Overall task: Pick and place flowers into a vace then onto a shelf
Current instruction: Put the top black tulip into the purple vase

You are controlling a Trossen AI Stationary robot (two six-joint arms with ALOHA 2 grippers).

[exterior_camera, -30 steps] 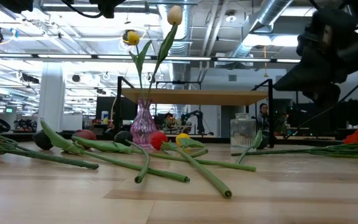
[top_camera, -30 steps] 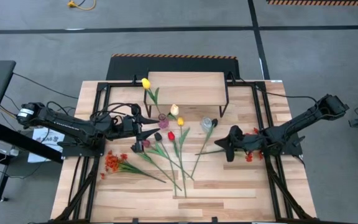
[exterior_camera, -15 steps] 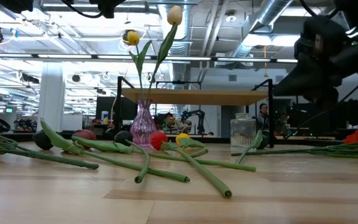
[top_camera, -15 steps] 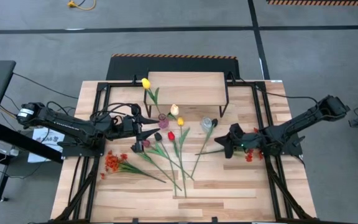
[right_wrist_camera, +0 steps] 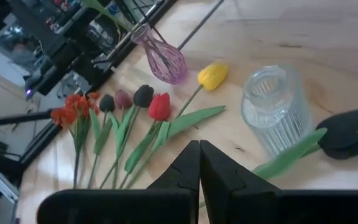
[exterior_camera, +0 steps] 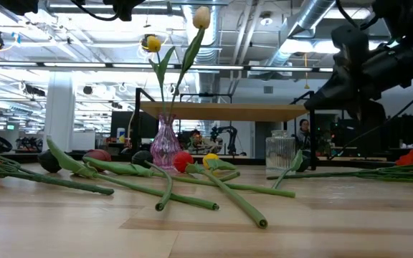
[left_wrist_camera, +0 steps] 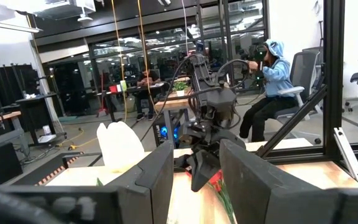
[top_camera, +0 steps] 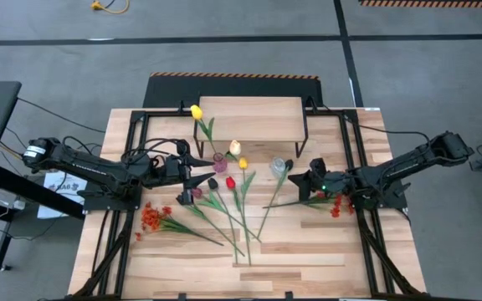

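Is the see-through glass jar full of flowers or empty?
Empty. The clear ribbed glass jar stands upright with nothing inside; a dark maroon tulip lies on the table beside it.

No legible text or labels anywhere.

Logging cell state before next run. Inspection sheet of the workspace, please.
Surface: plank table, bare at the near edge.
Job's things: pink vase holds two tulips; loose flowers lie mid-table; clear jar empty; shelf bare.
Clutter: nothing seen.
Grippers: left gripper open, near the pink vase; right gripper shut, empty, above a stem by the jar.
Cables: black cables on the left arm.
Surroundings: seated person beyond the table.
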